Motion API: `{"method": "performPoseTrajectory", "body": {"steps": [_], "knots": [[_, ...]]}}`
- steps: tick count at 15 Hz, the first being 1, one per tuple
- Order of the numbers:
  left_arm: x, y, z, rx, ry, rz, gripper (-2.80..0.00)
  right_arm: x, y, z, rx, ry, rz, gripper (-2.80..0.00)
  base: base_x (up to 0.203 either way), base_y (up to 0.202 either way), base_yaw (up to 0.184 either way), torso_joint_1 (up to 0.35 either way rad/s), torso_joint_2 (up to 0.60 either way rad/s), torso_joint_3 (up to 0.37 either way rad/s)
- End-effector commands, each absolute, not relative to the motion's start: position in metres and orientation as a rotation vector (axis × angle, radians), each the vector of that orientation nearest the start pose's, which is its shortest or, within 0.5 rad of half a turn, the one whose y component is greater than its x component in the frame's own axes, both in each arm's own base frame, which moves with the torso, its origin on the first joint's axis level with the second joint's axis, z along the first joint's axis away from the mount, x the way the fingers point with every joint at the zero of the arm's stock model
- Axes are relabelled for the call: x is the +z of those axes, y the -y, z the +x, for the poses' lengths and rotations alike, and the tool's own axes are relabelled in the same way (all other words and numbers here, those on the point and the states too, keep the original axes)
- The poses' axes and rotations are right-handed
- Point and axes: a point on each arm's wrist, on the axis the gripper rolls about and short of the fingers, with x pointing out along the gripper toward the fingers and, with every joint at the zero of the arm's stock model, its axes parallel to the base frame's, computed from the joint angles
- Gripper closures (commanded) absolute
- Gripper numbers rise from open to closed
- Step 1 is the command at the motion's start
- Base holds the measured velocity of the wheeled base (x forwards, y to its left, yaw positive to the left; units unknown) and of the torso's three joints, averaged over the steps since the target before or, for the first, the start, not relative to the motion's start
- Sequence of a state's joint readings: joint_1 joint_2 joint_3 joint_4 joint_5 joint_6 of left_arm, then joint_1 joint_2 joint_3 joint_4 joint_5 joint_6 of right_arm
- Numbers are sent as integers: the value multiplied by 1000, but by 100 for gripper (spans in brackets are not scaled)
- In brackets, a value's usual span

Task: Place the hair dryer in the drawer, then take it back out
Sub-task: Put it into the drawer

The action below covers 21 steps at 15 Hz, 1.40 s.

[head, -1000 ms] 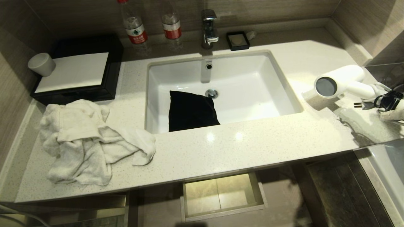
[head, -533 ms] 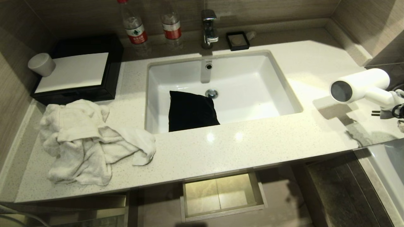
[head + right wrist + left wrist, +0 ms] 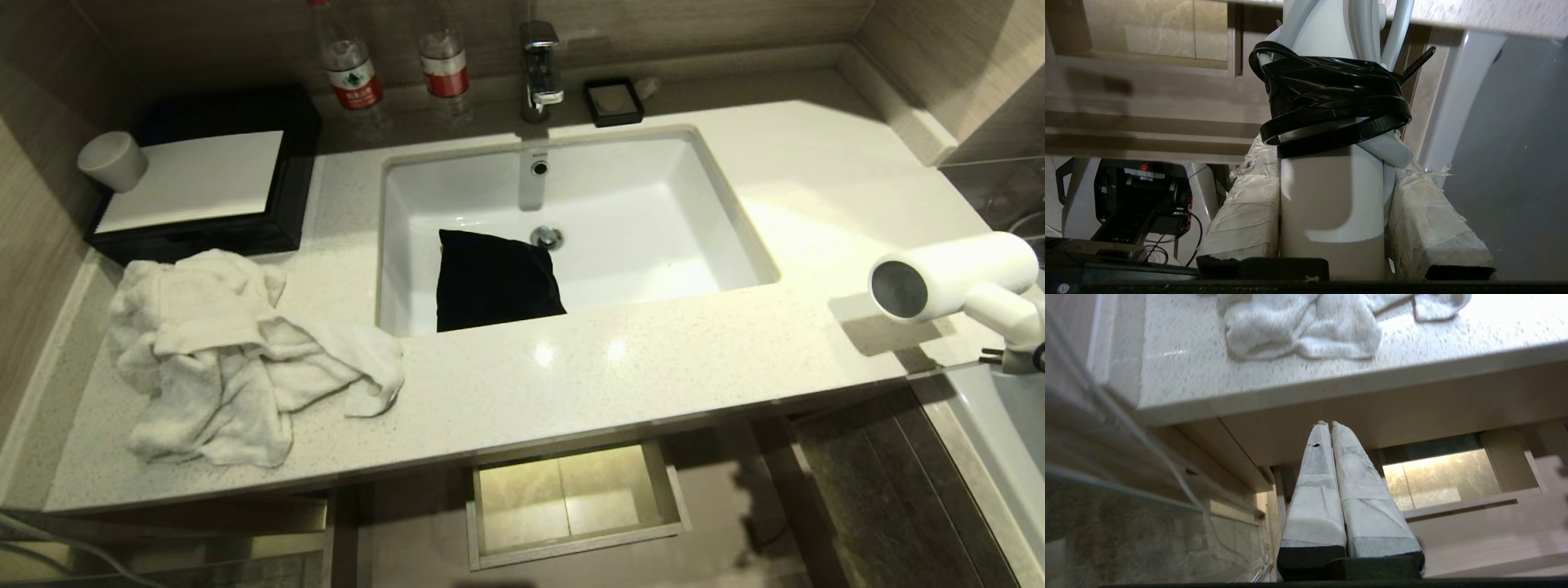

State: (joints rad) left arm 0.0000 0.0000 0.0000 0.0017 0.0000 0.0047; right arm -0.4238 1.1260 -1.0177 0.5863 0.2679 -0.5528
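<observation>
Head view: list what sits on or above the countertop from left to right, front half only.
White towel → black pouch lying in the sink → hair dryer, lifted off the counter at the right edge.

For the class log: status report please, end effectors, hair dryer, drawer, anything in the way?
Right end effector shut on hair dryer handle, held off counter's right edge. Left end effector shut, parked below counter. Drawer open, nothing blocking it.

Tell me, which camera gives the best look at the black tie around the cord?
The right wrist view: the black tie fills the middle, looped around the hair dryer. The head view catches only a sliver at its edge; the left wrist view shows none.
</observation>
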Motion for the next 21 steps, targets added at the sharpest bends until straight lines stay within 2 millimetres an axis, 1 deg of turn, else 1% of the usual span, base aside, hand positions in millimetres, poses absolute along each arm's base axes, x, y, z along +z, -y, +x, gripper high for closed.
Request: {"method": "performPoseTrajectory", "body": {"steps": [1, 4, 6, 9, 11, 14, 21], "knots": [[75, 0, -23, 0, -3, 5, 0, 253, 42, 107, 31, -646, -310, 0, 0, 0, 0, -317, 239, -65], [75, 0, -23, 0, -3, 5, 0, 238, 34, 95, 45, -652, -281, 0, 0, 0, 0, -347, 240, -92], [75, 0, -23, 0, -3, 5, 0, 234, 28, 90, 72, -640, -279, 0, 0, 0, 0, -323, 217, -126], [75, 0, -23, 0, -2, 5, 0, 231, 25, 83, 61, -634, -251, 0, 0, 0, 0, -325, 175, -149], [75, 0, -23, 0, -3, 5, 0, 227, 23, 79, 65, -635, -243, 0, 0, 0, 0, -304, 137, -178], [75, 0, -23, 0, -3, 5, 0, 216, 18, 66, 69, -629, -248, 0, 0, 0, 0, -284, 96, -196], [75, 0, -23, 0, -3, 5, 0, 206, 16, 63, 69, -623, -251, 0, 0, 0, 0, -260, 34, -232]]}}
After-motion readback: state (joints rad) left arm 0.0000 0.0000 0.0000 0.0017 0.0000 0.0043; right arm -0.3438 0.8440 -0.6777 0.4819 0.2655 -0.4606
